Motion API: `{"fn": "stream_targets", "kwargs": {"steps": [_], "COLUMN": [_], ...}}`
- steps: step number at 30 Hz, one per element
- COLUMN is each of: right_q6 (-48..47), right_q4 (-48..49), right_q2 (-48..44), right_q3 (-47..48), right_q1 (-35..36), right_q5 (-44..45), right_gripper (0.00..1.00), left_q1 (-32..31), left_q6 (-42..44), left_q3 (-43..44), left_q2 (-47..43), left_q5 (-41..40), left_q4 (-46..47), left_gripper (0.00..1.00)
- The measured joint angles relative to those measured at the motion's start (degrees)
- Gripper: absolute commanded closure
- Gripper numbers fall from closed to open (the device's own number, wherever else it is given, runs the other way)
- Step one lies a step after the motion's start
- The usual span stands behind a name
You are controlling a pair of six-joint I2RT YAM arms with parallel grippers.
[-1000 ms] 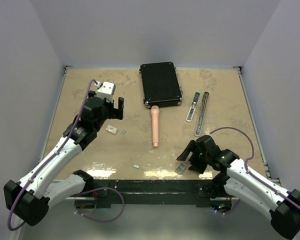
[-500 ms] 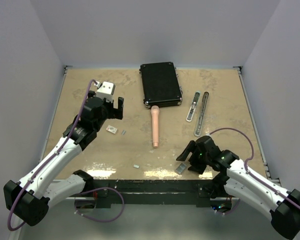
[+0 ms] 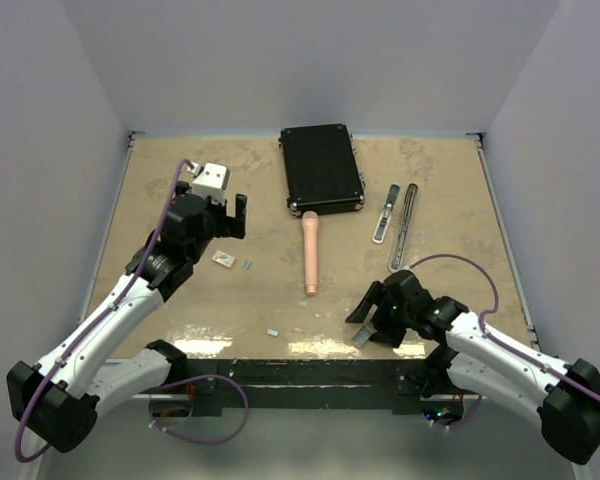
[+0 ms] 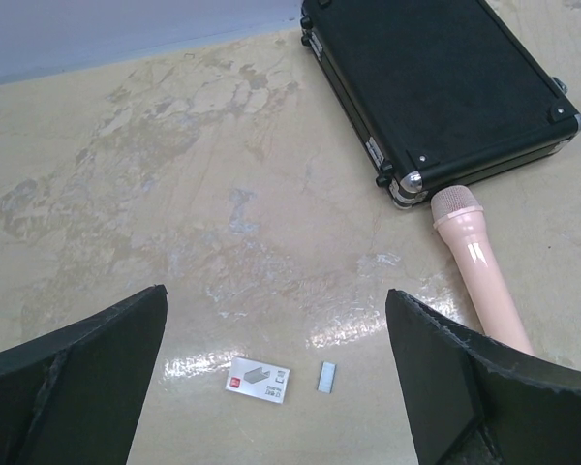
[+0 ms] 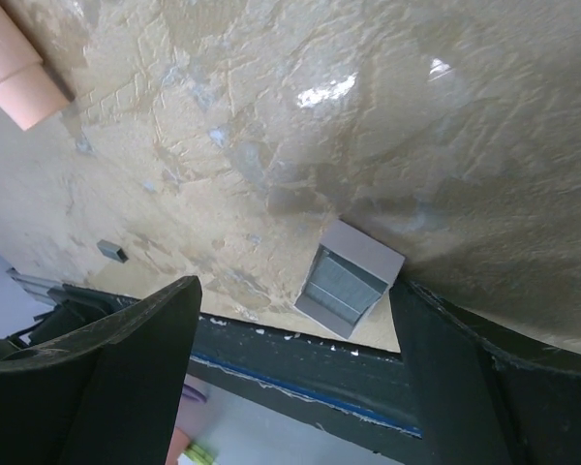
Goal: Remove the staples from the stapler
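While the right gripper (image 5: 295, 339) hangs, jaws apart, over a grey block of staples (image 5: 349, 276) right of the near tip of the pink handle (image 3: 310, 252), gathering looks to be the step in hand; next, lower squarely and close. Left of the handle, the left gripper (image 4: 276, 363) hovers, spread.

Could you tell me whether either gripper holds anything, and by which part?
Nothing is held: left gripper and right gripper are open, a staple block lying loose between the right jaws.
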Motion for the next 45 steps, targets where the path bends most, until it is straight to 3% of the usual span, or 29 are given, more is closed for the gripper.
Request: {"fn": "stream_targets", "kwargs": {"steps": [9, 29, 40, 45], "right_q6": [4.61, 6.51, 2.84, 1.66], "right_q4": [6.08, 21.70, 23.08, 22.84], "right_q2": [5.29, 30.23, 42.66, 43.17], "right_q3": [0.63, 13.22, 25.07, 25.77], "right_q1": [6.99, 15.10, 17.68, 17.68], "right_q5": [0.15, 4.76, 7.96, 9.25], "right_gripper": [0.16, 0.16, 0.15, 0.15], "left_q1": [0.00, 0.00, 0.00, 0.00], "left_q6": [0.00, 0.00, 0.00, 0.00], "left_q3": [0.00, -0.02, -0.09, -0.11], "left_q2": [-0.22, -0.87, -0.87, -0.87], "left_q5": [-0.66, -1.73, -2.40, -2.82], "left_q4": [0.00, 0.00, 0.00, 0.00], "left_gripper": [0.00, 0.00, 0.00, 0.00]}}
